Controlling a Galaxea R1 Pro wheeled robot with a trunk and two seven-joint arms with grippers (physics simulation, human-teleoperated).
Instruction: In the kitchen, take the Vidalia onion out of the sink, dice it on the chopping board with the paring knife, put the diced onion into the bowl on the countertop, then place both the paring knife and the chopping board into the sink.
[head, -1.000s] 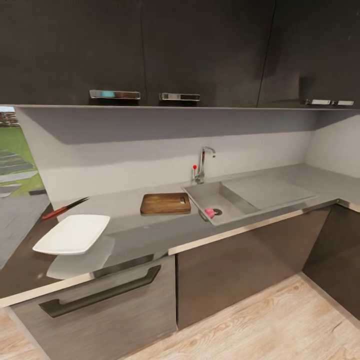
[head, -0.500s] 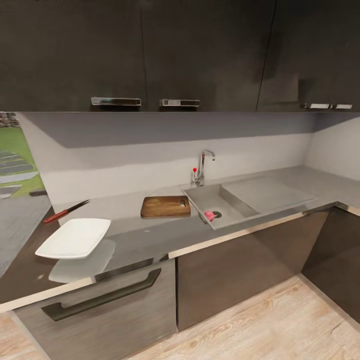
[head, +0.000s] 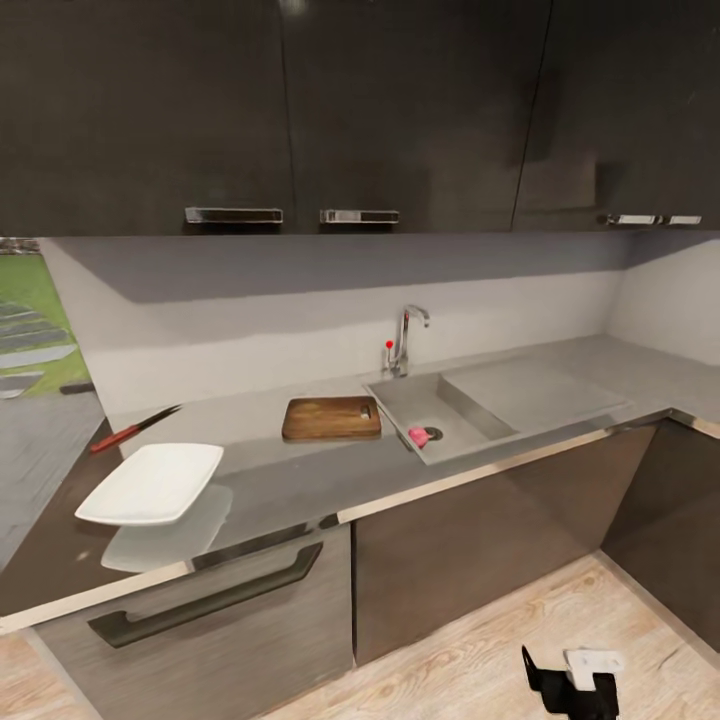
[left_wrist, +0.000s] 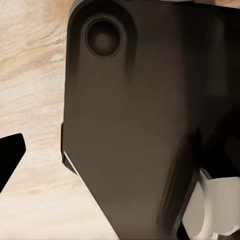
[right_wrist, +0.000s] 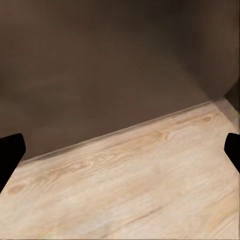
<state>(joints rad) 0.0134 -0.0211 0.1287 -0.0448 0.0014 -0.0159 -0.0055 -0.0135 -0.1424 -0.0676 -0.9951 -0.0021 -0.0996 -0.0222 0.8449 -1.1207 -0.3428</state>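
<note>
Pink onion (head: 418, 436) sits by the sink (head: 440, 412) drain, right end effector (right_wrist: 120, 150) spread low over floor, left one's state I can't tell; I risk clipping the tabletop (head: 290, 475) edge raising arms.

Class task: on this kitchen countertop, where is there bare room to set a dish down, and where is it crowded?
Bare patches: the countertop between the bowl and the chopping board, and the drainer side right of the sink toward the corner. Crowded: the far left, where the paring knife lies behind the bowl, and where the board almost meets the sink.
</note>
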